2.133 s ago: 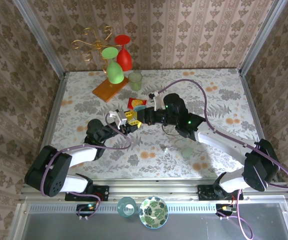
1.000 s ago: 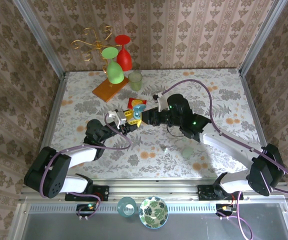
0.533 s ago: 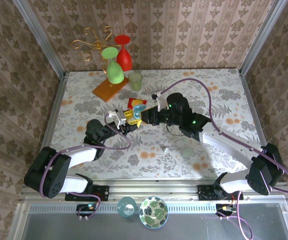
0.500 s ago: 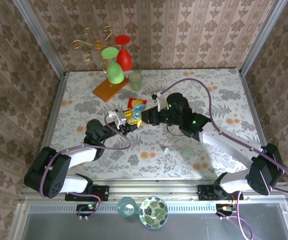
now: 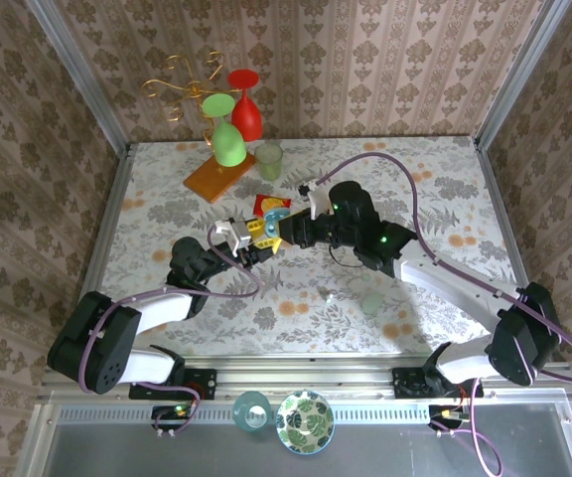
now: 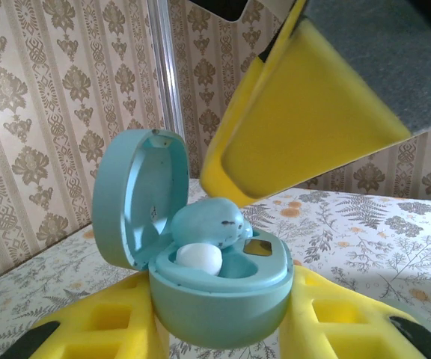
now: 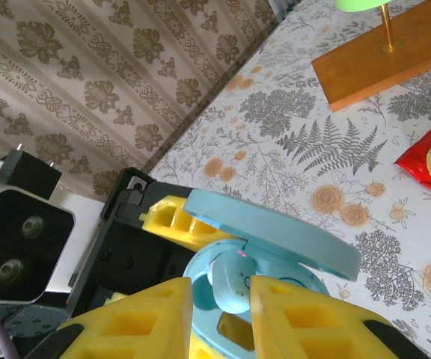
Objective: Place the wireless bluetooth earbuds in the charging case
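Left claw [image 6: 223, 338] is clamping the open case [image 6: 217, 298], sockets facing up. Right claw [image 7: 221, 296] is straddling a bud [image 7: 230, 286] sitting at its socket directly below; whether it is gripping, I cannot tell.

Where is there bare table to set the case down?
Free: the back right corner, between the right arm and the right wall; the left strip, between the left arm and the wooden stand. Crowded: the centre around the charging case, and back left by the stand and green cup.
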You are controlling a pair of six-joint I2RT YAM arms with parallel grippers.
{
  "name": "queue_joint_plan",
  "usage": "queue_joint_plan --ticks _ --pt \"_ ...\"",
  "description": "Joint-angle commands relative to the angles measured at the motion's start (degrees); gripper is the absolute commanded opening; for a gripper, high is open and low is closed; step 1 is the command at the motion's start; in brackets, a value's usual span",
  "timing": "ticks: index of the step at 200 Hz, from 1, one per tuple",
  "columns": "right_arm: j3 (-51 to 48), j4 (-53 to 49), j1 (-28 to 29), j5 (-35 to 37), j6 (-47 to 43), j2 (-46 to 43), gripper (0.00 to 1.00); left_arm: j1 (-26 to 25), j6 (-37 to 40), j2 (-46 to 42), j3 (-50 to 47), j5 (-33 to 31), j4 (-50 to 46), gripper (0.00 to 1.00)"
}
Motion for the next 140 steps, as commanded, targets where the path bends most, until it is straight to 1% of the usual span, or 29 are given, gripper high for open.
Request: queue_joint_plan --ticks 1,67,85,104,117,140 --pt "2.1 -0.82 0.03 -0.97 -1.12 1.78 0.26 -0.05 0.0 -0.29 0.94 1.83 2.87 0.26" --pt "2.74 -2.23 0.03 -0.64 -2.08 2.35 0.26 -0.05 0.04 -0.82 0.8 1.56 2.87 0.26" --pt "2.43 -2.25 0.01 -0.65 -2.0 2.26 0.22 -0.05 -0.16 -0.74 0.84 1.27 2.87 0.26" --pt "2.32 -2.12 0.03 -0.55 -1.81 2.0 0.22 -0.05 -0.37 -0.6 0.77 0.82 2.87 0.26" --pt "2.48 -2.16 -0.03 -0.59 -1.74 1.66 0.24 0.12 -0.14 -0.23 0.59 -0.12 2.8 0.26" --pt "2.27 -1.9 0.03 -0.77 -1.81 0.19 0.31 0.63 0.78 0.82 -0.03 -2.34 2.89 0.26"
